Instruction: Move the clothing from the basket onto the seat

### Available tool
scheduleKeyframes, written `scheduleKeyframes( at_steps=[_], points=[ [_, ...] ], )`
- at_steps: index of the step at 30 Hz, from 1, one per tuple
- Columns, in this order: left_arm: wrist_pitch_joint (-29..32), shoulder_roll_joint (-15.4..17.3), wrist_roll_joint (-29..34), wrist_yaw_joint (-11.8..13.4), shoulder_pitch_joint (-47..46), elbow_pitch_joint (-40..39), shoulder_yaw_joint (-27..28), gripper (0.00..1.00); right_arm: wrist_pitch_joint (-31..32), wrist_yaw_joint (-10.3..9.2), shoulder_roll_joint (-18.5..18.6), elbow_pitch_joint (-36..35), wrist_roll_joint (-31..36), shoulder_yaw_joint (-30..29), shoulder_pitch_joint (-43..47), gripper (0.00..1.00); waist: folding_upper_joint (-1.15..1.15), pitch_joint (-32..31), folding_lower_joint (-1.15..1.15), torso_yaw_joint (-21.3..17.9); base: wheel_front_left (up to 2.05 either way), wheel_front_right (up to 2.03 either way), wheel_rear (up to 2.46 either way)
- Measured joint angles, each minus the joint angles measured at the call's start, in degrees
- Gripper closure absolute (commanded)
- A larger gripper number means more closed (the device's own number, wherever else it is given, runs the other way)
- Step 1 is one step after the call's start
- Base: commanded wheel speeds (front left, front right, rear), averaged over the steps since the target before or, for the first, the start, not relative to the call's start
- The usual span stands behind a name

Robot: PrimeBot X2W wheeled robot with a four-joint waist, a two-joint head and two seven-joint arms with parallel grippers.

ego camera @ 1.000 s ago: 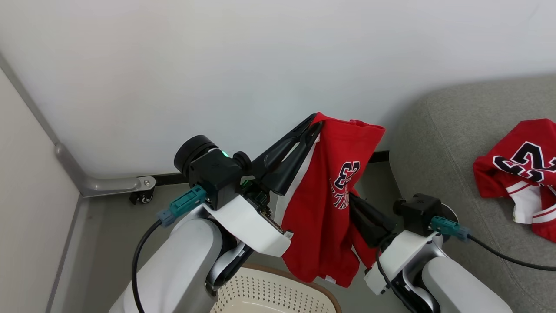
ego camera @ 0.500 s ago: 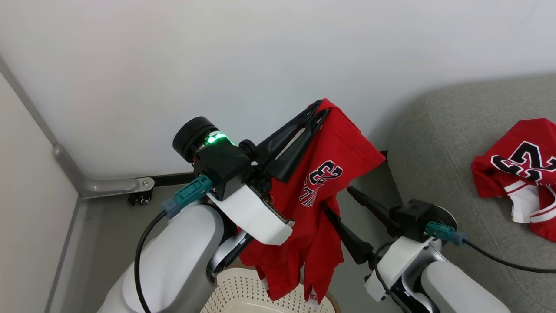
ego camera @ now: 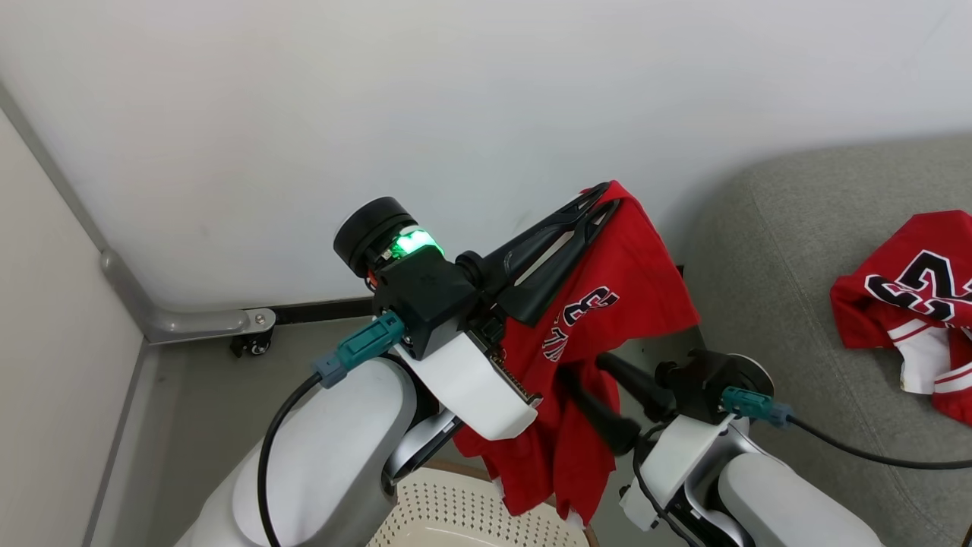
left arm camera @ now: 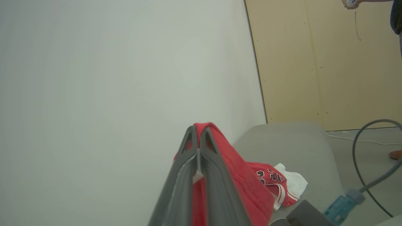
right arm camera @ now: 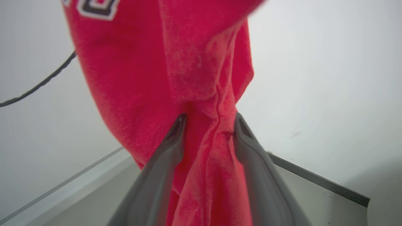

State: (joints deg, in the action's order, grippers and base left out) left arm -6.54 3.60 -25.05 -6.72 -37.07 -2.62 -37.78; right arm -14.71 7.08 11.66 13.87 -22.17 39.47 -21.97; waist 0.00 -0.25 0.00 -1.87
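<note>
A red garment marked "23" hangs from my left gripper, which is shut on its top edge high in front of the white wall. The same grip shows in the left wrist view, with the left gripper pinching the red garment. My right gripper is lower, open, with the hanging cloth draped between its spread fingers. Below the cloth sits the cream perforated basket. A second red "23" garment lies on the grey seat at the right.
A white wall stands close behind the arms. A grey metal rail with a small caster runs along the floor at the left. In the left wrist view a person's hand shows at the top right, by a tan wall panel.
My right gripper has let go of the garment and opened, its fingers now standing on either side of the cloth. The left gripper has carried the garment up and to the right.
</note>
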Motion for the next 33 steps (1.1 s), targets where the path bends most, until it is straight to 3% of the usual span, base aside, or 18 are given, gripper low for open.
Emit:
scheduleKeyframes(
  at_steps=[5,11,17,18,20,21,22,23,33],
  points=[
    [0.0,0.1,0.0,0.0,0.0,0.1,-0.1,1.00,0.0,0.00,0.3,0.0,0.2,-0.7,-0.6,1.00,0.00,-0.1,0.00,0.1,0.00,0.00,0.00],
    [0.0,0.8,-1.1,0.2,0.5,1.6,2.1,1.00,0.0,0.00,-0.3,-1.4,0.3,-5.8,-0.6,1.00,0.00,-0.1,0.00,-0.1,0.00,0.00,0.00],
    [0.0,3.2,-2.2,3.2,4.3,5.1,6.5,1.00,0.0,0.00,-1.0,-3.1,-1.5,-10.2,0.7,1.00,0.00,-0.1,0.00,-0.6,0.00,0.00,0.00],
    [0.0,3.7,-2.5,3.7,5.2,5.9,7.3,0.93,0.0,0.00,-1.0,-3.4,-1.9,-10.9,1.1,1.00,0.00,-0.1,0.00,-0.7,0.00,0.00,0.00],
    [0.0,4.8,-3.2,4.7,7.0,7.4,8.7,0.62,0.0,0.00,-1.1,-3.9,-2.8,-12.2,2.1,1.00,0.00,-0.2,0.00,-0.9,0.00,0.00,0.00],
    [0.0,5.3,-3.4,5.4,8.0,8.2,9.5,0.51,0.0,0.00,-1.1,-4.1,-3.2,-12.9,2.4,1.00,0.00,-0.2,0.00,-0.9,0.00,0.00,0.00],
    [0.0,5.8,-3.8,6.0,8.9,9.0,10.3,0.11,0.0,0.00,-1.1,-4.3,-3.5,-13.5,2.8,1.00,0.00,-0.2,0.00,-1.0,0.00,0.00,0.00],
    [0.0,6.1,-4.3,6.5,9.9,9.7,11.2,0.00,0.0,0.00,-1.0,-4.4,-3.6,-14.1,3.2,1.00,0.00,-0.2,0.00,-1.1,0.00,0.00,0.00],
    [-2.8,8.2,-8.7,10.7,19.7,14.8,18.9,0.00,0.0,0.00,-0.1,-5.6,-4.1,-19.2,6.6,1.00,0.00,-0.3,0.00,-1.5,0.00,0.00,0.00]
  ],
)
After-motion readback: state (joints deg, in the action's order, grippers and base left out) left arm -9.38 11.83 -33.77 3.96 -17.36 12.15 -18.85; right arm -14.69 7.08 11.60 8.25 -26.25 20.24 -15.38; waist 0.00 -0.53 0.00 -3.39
